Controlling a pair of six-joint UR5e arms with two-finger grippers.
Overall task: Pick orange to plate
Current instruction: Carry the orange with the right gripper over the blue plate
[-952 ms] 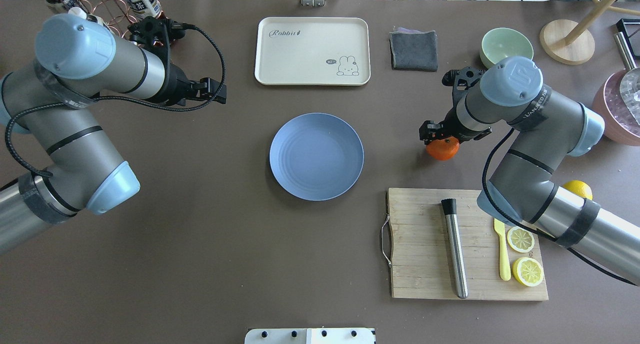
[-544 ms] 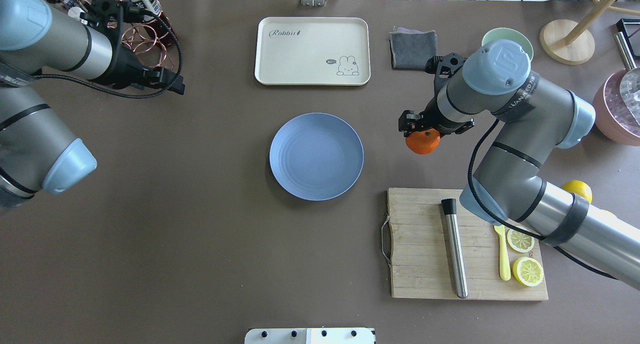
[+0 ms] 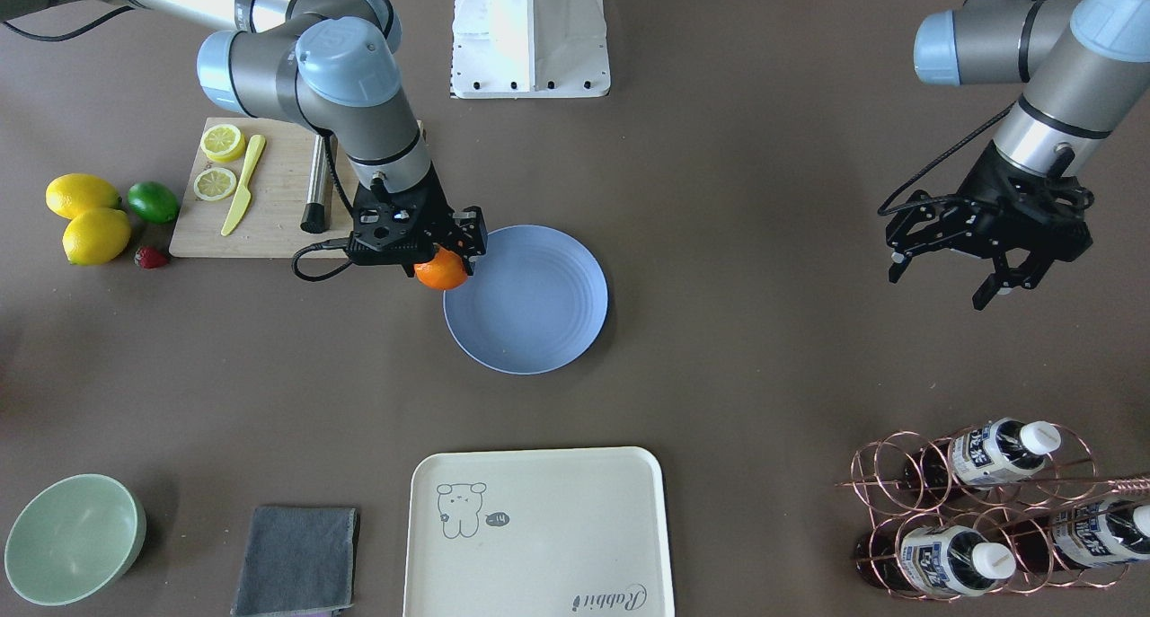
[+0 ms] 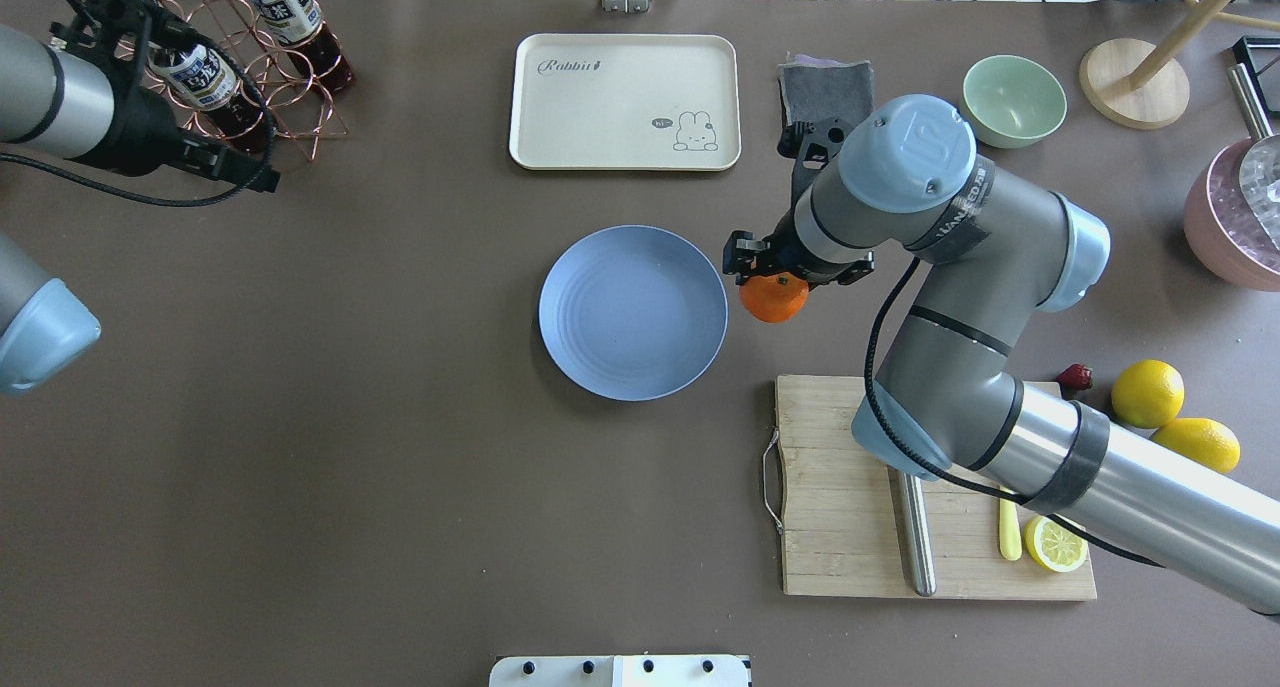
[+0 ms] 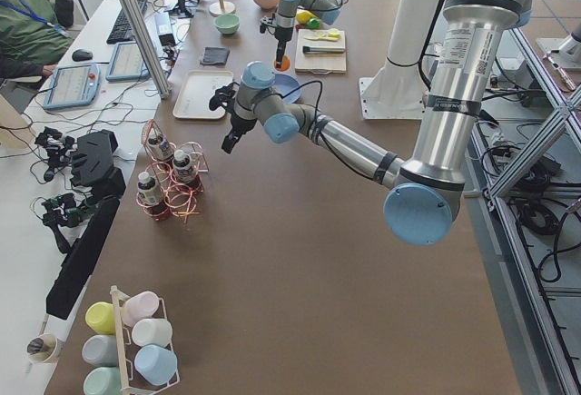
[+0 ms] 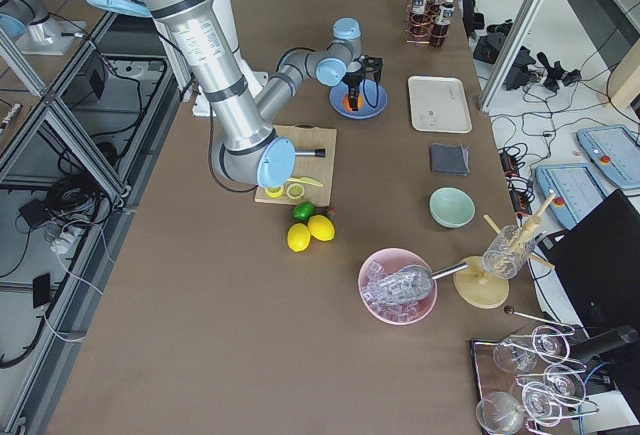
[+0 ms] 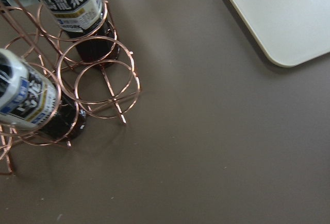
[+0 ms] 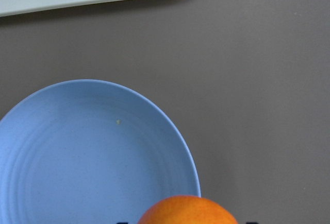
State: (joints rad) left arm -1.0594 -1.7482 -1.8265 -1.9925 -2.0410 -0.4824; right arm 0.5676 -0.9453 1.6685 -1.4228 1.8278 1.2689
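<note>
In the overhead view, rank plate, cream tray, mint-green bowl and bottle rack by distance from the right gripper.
1. plate, just left of the right gripper
2. cream tray, far centre
3. mint-green bowl, far right
4. bottle rack, far left

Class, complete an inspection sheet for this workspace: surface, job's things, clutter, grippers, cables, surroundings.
Surface: brown table, no spills seen.
Job's things: orange held beside the plate's rim, not on it; plate bare.
Clutter: tray, cloth, bowl, cutting board, lemons, lime, bottle rack.
Grippers: right gripper shut on the orange; left gripper open, empty, by the bottle rack.
Cables: black cable loops along the right arm, off the plate.
Surroundings: seated person and tablets beside the table's end.
</note>
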